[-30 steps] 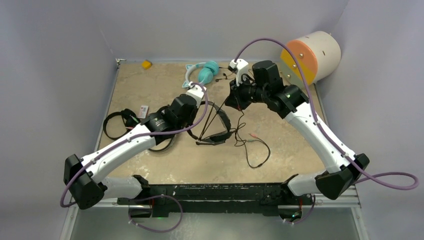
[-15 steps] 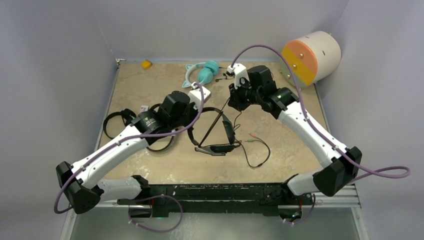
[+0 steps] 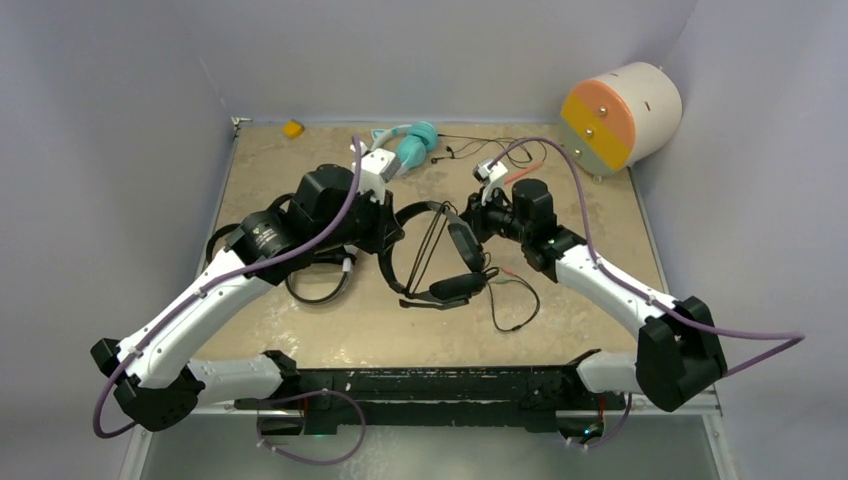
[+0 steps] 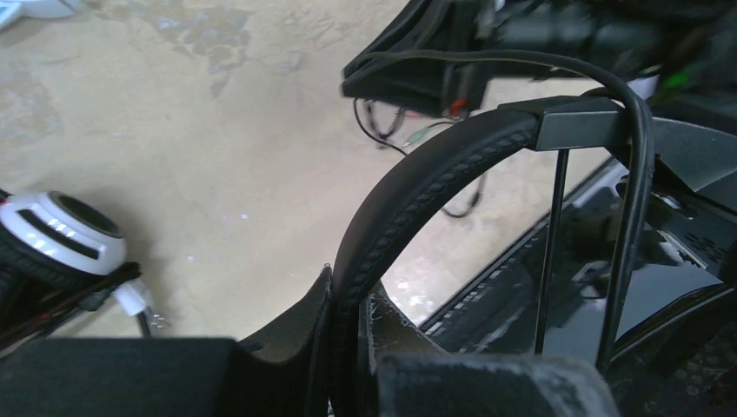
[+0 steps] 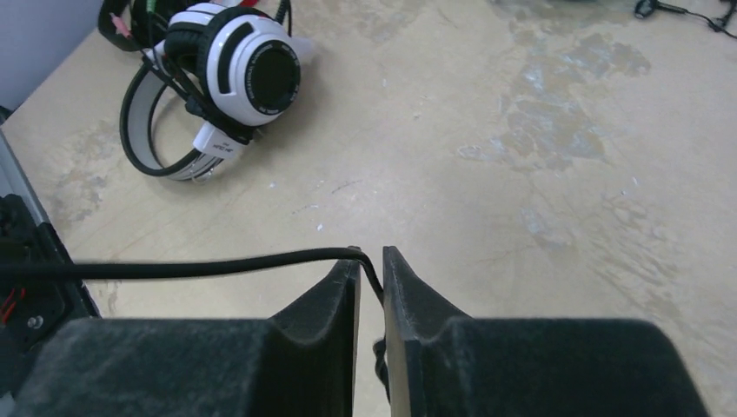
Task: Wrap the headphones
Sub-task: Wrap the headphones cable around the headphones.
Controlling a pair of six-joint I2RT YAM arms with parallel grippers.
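My left gripper point(image 3: 388, 238) is shut on the padded headband point(image 4: 408, 195) of the all-black headphones point(image 3: 445, 255), which are held up above mid-table. My right gripper point(image 3: 478, 212) is slightly open around their thin black cable point(image 5: 217, 263), which runs off to the left between my fingertips. The cable lies over the headband in the left wrist view point(image 4: 639, 165). The white-and-black headphones point(image 5: 235, 74) point(image 3: 320, 285) lie on the table beneath my left arm. The teal cat-ear headphones point(image 3: 410, 145) lie at the back. The black-and-red pair point(image 3: 215, 250) is mostly hidden behind my left arm.
A cream cylinder with an orange face point(image 3: 620, 110) lies at the back right corner. A small yellow object point(image 3: 292, 128) sits at the back left. Loose cable loops with plugs point(image 3: 515, 300) lie right of the black headphones. Grey walls close in the table.
My left gripper has risen with the headband, turning the black headphones. My right gripper has come forward and lower, closer to them, with the cable.
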